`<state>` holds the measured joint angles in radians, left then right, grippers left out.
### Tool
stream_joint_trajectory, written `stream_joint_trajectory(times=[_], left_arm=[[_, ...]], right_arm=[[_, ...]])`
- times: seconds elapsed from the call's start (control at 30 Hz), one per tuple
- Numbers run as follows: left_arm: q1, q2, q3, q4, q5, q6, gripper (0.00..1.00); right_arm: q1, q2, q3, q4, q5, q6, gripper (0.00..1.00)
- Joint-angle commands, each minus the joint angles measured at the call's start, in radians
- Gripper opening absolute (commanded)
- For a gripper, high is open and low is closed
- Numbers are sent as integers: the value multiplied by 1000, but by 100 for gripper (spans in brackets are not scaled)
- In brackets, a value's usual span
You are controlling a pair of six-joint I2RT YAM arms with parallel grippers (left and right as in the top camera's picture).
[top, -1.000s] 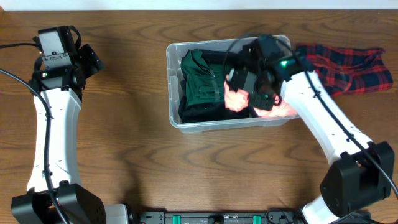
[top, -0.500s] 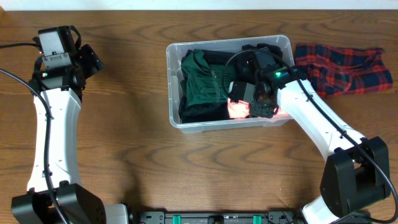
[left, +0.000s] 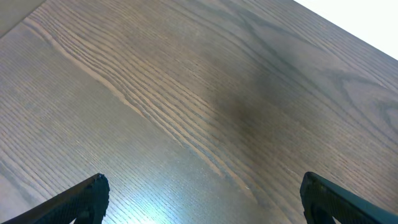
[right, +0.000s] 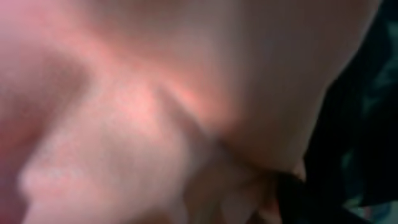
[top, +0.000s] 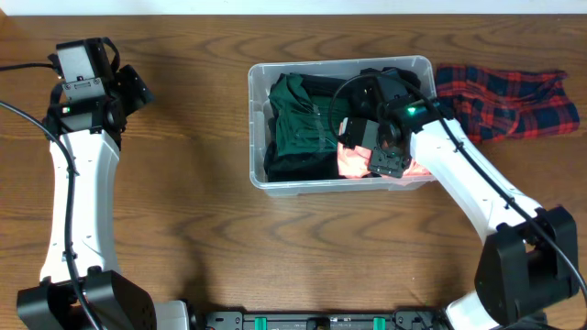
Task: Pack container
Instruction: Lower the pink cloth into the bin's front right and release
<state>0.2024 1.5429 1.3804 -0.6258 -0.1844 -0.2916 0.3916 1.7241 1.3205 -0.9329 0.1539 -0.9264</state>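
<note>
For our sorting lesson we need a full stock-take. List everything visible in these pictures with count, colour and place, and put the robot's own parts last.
container: one, clear plastic, middle of the table
green garment: one, dark green, left part of the container
pink garment: one, pink-orange, right part of the container
checked cloth: one, red and dark blue, on the table beside the container's right end
table: one, brown wood
left gripper: one, black fingers, open over bare wood, far left
right gripper: one, black, inside the container at the pink garment, jaws hidden
</note>
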Motion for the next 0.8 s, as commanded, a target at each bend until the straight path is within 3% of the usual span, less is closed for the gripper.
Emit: stream_joint_trajectory(times=[0.0,0.23,0.43,0.47,0.63,0.67,0.77], left_arm=[[4,-5,3,-3,-11,2,98],[4,-5,3,-3,-11,2,98],[4,-5,3,-3,-11,2,98],[4,-5,3,-3,-11,2,98],[4,-5,3,-3,-11,2,98],[4,-5,3,-3,-11,2,98],[4,-5,3,-3,-11,2,98]], right_arm=[[26,-73,-5,-17,-40,16,84],[26,-192,-5,-33,-107,93,99],[27,-249,-5,2,-173,260,96],[27,-250,-5,21,-188,317,87],[20,-237,-5,112,-188,601,8],[19,-233,-6,128,-188,648,1],[19,-208,-6,151,-188,736,1]])
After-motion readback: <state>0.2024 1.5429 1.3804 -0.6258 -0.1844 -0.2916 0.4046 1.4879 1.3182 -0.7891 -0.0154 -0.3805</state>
